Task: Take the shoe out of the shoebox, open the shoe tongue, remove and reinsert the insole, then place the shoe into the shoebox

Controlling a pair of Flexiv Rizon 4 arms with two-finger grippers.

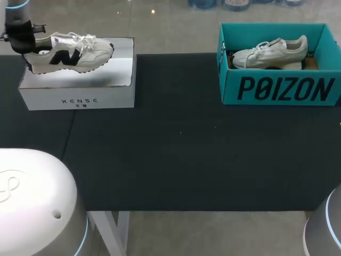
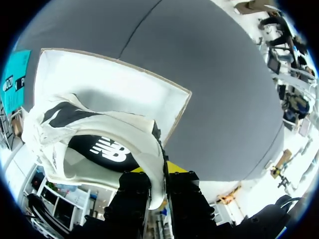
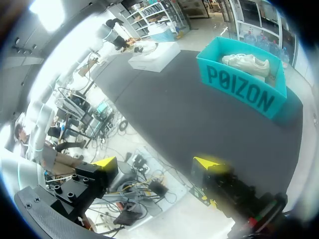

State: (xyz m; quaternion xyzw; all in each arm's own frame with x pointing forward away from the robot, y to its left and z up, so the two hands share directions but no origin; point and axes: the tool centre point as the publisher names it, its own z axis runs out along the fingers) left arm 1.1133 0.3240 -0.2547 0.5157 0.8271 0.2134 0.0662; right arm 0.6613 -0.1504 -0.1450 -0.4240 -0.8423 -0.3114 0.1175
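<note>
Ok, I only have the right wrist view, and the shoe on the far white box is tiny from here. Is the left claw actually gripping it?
Observer: Yes. In the left wrist view the left claw is shut on the heel of the white sneaker with a black side letter, with one finger inside the heel wall and one outside.
Operator: Can you see whether the insole is in the shoe?
Observer: It is. A black insole with a white logo lies inside the shoe, visible through the opening just ahead of the claw.
</note>
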